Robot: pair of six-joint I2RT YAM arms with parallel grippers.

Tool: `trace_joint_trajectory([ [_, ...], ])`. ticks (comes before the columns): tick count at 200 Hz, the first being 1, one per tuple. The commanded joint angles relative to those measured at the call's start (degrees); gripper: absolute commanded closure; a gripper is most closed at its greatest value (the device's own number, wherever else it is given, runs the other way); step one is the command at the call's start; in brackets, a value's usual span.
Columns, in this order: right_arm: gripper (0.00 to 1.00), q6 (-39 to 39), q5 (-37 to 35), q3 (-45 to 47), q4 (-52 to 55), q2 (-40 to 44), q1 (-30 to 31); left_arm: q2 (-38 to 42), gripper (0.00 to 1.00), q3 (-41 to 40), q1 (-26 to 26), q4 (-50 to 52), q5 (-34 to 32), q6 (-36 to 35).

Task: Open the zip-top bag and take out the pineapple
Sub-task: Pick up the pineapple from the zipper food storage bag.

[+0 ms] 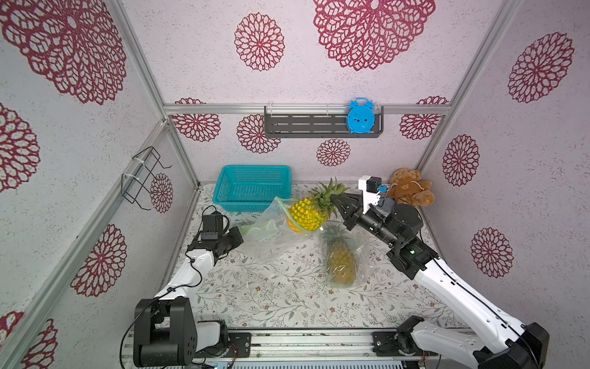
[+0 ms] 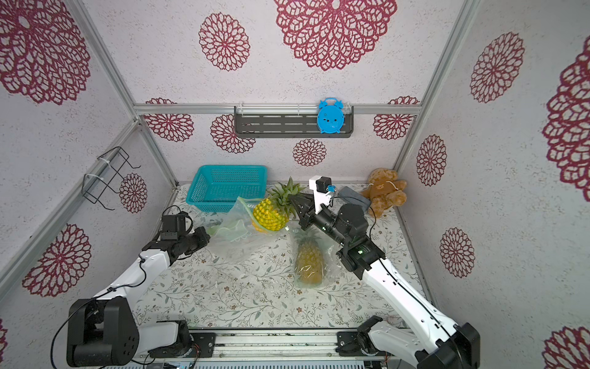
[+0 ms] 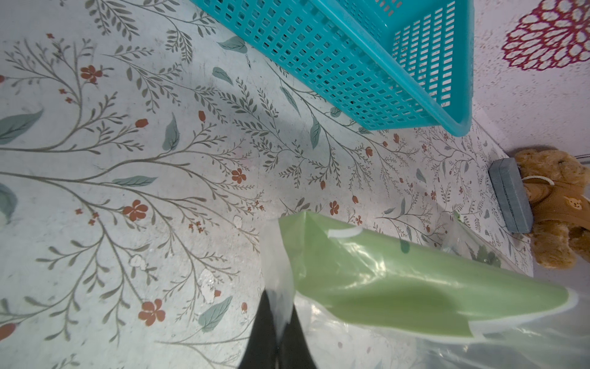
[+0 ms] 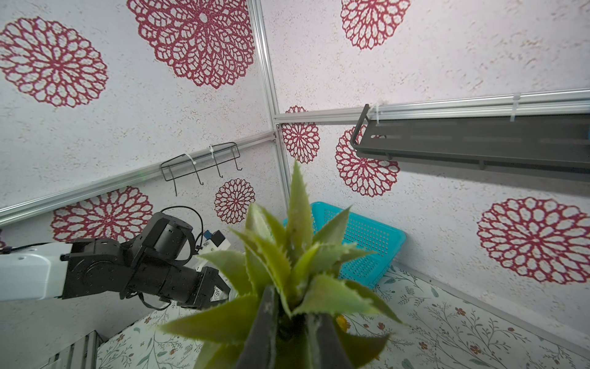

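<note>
The yellow pineapple (image 1: pixel 308 214) (image 2: pixel 270 218) hangs tilted above the table, its base still inside the mouth of the clear zip-top bag (image 1: pixel 271 228) (image 2: pixel 234 231). My right gripper (image 1: pixel 337 202) (image 2: pixel 295 204) (image 4: pixel 292 308) is shut on the pineapple's green crown (image 4: pixel 295 255). Low at the bag's left end, my left gripper (image 1: pixel 238 235) (image 2: pixel 208 237) (image 3: pixel 281 319) is shut on a fold of clear plastic beside the bag's green printed patch (image 3: pixel 399 281).
A second, darker pineapple in its own clear bag (image 1: pixel 341 260) (image 2: pixel 309 260) lies right of centre. A teal basket (image 1: pixel 252 188) (image 3: pixel 367 64) stands at the back. A brown teddy (image 1: pixel 412 190) and a grey block (image 3: pixel 510 195) sit at the back right corner.
</note>
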State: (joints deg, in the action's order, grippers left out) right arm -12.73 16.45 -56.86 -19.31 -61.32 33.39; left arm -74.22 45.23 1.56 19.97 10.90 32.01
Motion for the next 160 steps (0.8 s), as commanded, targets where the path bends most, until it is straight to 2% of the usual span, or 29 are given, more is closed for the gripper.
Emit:
trace_joint_trajectory([
  [1,1.0,1.4,1.0,-6.4,-11.6,2.9,-1.7,0.3,1.0,2.0,1.2,3.5,-1.3,-1.6],
  [21,1.0,1.2,6.1,-9.4,-9.7,0.5,-1.7,0.0,1.0,3.3,1.0,3.2,2.9,-1.7],
  [59,1.0,0.0,11.5,-12.7,-9.0,-3.8,-1.6,-0.6,1.0,4.8,-0.5,3.5,4.3,-1.6],
  [101,1.0,-1.2,16.0,-16.2,-9.2,-7.5,-1.4,-3.3,1.0,6.2,-2.2,5.1,3.4,-3.0],
  [160,1.0,-1.1,17.2,-17.7,-10.0,-8.2,-1.3,-6.0,1.0,6.7,-2.7,6.3,0.8,-3.3],
])
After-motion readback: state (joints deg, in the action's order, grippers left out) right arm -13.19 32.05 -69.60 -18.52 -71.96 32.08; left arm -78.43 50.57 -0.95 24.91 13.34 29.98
